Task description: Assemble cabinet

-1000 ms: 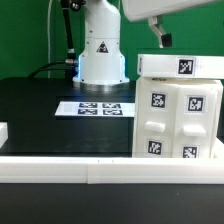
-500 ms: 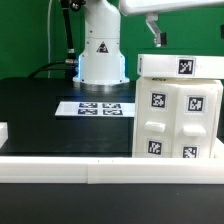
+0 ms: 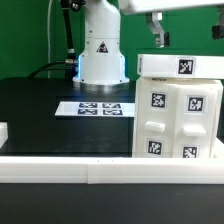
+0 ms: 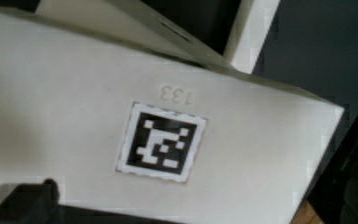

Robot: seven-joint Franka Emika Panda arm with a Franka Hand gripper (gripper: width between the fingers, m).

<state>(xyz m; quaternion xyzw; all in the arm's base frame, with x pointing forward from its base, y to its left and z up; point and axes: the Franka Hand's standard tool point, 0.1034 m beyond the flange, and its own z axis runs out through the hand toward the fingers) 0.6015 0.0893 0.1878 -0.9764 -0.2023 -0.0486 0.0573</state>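
The cabinet [image 3: 180,118] is a tall white box with several black-and-white tags, standing at the exterior view's right on the black table. A white slab [image 3: 180,66] with one tag lies flat on top of it. My gripper [image 3: 188,30] hangs just above that slab. Its dark fingers [image 3: 158,36] are spread wide apart with nothing between them. In the wrist view the slab's white top [image 4: 247,120] and its tag [image 4: 167,143] fill the picture. One dark fingertip [image 4: 23,202] shows at the edge; the other finger is out of view.
The marker board [image 3: 98,108] lies flat mid-table before the robot base [image 3: 100,50]. A long low white rail [image 3: 90,170] runs along the table's front edge. A small white piece [image 3: 3,130] sits at the exterior view's left edge.
My gripper and arm have shifted a little sideways above the cabinet's top slab. The cabinet and the other parts have not moved.
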